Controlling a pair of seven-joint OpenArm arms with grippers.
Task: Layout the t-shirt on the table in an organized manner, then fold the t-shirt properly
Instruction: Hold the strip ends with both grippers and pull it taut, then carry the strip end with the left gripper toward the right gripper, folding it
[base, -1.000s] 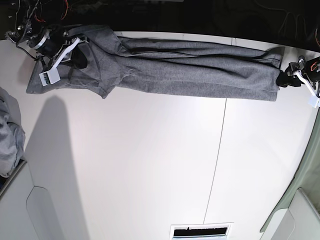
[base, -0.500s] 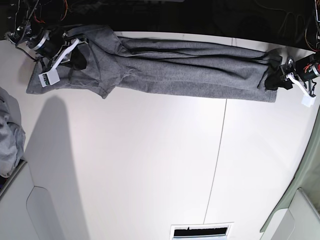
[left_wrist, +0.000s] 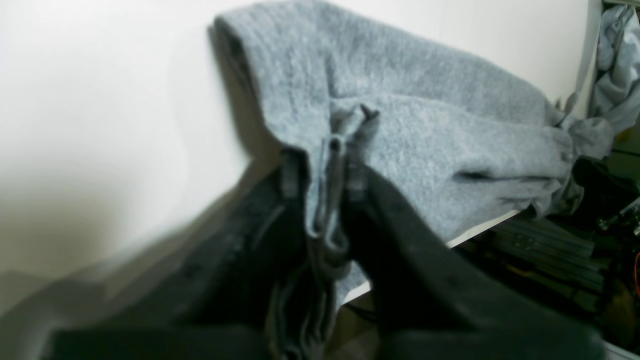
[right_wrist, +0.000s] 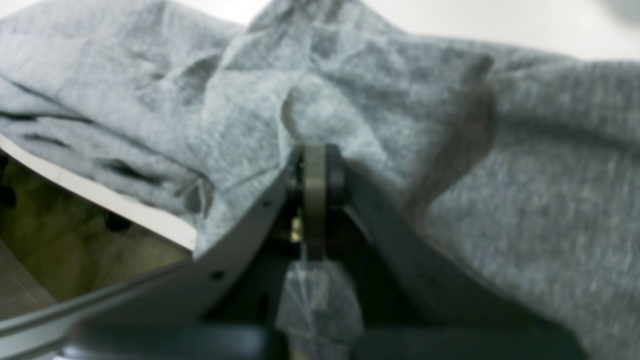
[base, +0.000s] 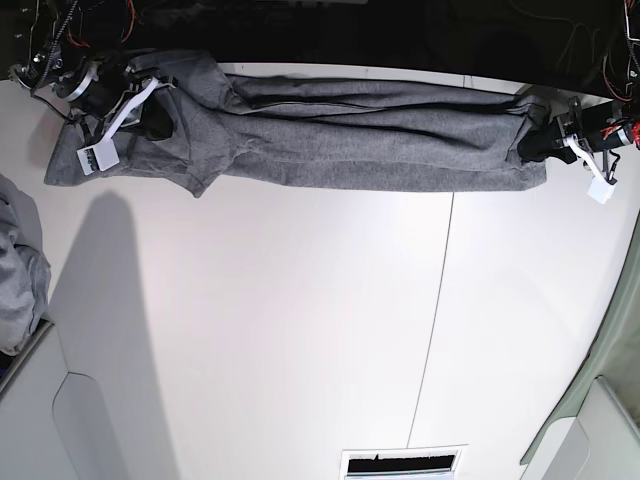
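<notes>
The t-shirt (base: 330, 135) lies stretched in a long, rumpled band along the far edge of the desk (base: 300, 330), folded over itself lengthwise. I see my left gripper (left_wrist: 332, 150) at the band's end on the base view's right, jaws pinched tight on a bunched fold of grey fabric. My right gripper (right_wrist: 315, 165) sits at the opposite end, jaws closed, cloth loose beneath them. A paler cloth heap (base: 18, 270) rests at the desk's side.

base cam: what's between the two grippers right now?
Only the t-shirt, stretched in a long band along the table's far edge from the right gripper to the left gripper. Shows in the base view.
</notes>
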